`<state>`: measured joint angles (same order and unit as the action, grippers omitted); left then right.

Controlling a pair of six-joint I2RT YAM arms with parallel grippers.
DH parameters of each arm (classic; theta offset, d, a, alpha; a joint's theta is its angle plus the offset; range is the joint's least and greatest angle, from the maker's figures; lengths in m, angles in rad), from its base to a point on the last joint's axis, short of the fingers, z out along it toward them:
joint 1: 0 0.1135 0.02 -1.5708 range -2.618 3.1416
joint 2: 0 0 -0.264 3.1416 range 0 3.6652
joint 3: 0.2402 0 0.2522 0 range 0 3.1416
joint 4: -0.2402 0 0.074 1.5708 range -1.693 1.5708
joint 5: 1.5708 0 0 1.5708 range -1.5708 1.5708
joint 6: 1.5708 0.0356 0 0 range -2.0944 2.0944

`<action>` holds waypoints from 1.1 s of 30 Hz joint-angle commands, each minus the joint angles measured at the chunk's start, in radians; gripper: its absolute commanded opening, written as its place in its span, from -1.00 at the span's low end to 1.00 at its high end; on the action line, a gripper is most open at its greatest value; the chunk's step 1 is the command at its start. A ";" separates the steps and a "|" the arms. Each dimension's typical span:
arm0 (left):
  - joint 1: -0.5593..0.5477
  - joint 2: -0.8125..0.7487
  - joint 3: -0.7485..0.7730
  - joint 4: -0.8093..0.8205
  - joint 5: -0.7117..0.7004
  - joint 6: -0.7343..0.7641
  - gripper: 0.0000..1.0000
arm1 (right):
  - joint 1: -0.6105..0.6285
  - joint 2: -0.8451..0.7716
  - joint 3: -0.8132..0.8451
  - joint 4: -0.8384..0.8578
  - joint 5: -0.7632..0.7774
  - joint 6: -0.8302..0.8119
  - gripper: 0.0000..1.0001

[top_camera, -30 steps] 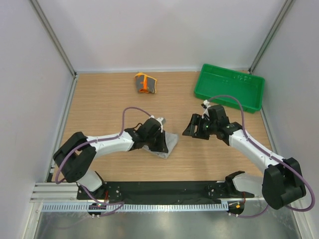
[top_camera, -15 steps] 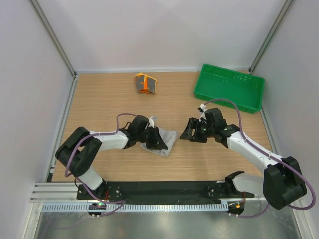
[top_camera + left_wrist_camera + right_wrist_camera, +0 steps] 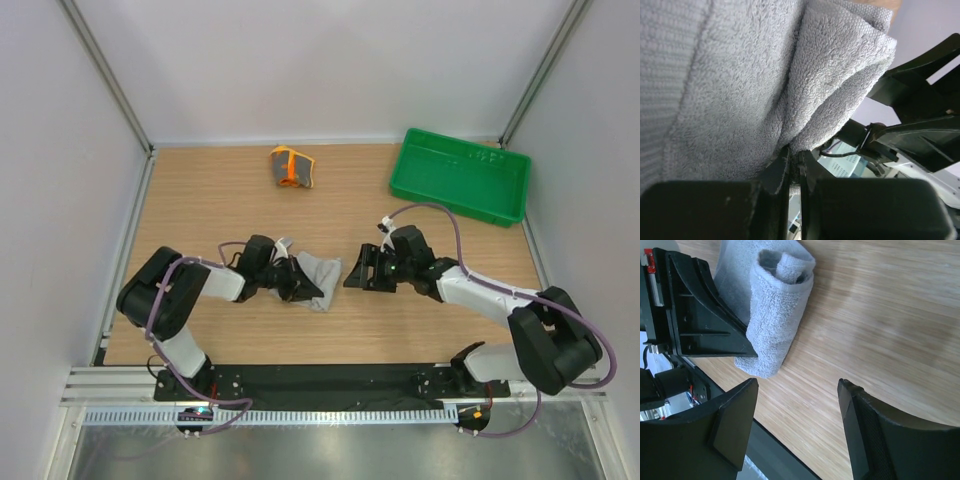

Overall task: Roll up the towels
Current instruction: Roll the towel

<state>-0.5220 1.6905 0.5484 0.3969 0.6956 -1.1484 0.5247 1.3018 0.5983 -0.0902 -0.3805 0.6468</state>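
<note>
Top external view: the left gripper (image 3: 297, 283) lies low on the wooden table (image 3: 200, 200). Its fingers are pressed together on a fold of the plain light grey terry towel (image 3: 320, 270), apparently to pin the partly wound roll near the table's middle. The right gripper (image 3: 356, 276), fingers spread and holding nothing, faces the roll's end from just beside it, probably ready to tuck or turn. Well apart at the far edge lie the bundled grey-and-orange towel (image 3: 291, 167) and a green plastic tray (image 3: 455, 180); neither obstructs the work.
</note>
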 commanded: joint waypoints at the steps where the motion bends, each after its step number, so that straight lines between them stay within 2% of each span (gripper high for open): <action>1: 0.043 0.027 -0.030 0.094 0.067 -0.051 -0.91 | 0.035 0.042 -0.005 0.222 0.009 0.028 0.45; 4: 0.062 0.050 -0.044 0.149 0.093 -0.092 -0.99 | 0.051 0.140 -0.008 0.327 0.009 0.051 0.45; 10: 0.097 0.074 -0.074 0.243 0.143 -0.142 -0.99 | 0.077 0.307 -0.014 0.545 0.003 0.109 0.45; 13: 0.111 0.093 -0.087 0.298 0.166 -0.172 -1.00 | 0.095 0.384 0.012 0.575 0.006 0.114 0.37; 17: 0.120 0.101 -0.093 0.327 0.185 -0.185 -0.99 | 0.123 0.445 0.037 0.602 0.012 0.125 0.14; 18: 0.122 0.101 -0.094 0.333 0.191 -0.188 -1.00 | 0.130 0.458 0.037 0.609 0.015 0.126 -0.01; 23: 0.125 0.095 -0.093 0.338 0.196 -0.188 -0.99 | 0.143 0.501 0.032 0.658 0.011 0.149 -0.42; 26: 0.125 0.081 -0.096 0.315 0.188 -0.169 -0.93 | 0.144 0.478 0.034 0.646 0.020 0.151 -0.60; 28: 0.125 0.055 -0.093 0.272 0.173 -0.142 -0.84 | 0.144 0.450 0.041 0.577 0.038 0.136 -0.70; 31: 0.125 -0.004 -0.075 0.153 0.141 -0.074 -0.67 | 0.144 0.395 0.076 0.440 0.072 0.105 -0.81; 33: 0.125 -0.052 -0.048 -0.040 0.099 0.028 -0.53 | 0.147 0.352 0.095 0.321 0.091 0.076 -0.82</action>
<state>-0.3988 1.7279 0.4599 0.5598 0.8257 -1.2446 0.6643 1.7237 0.6514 0.4263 -0.3634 0.7879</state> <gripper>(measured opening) 0.205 0.210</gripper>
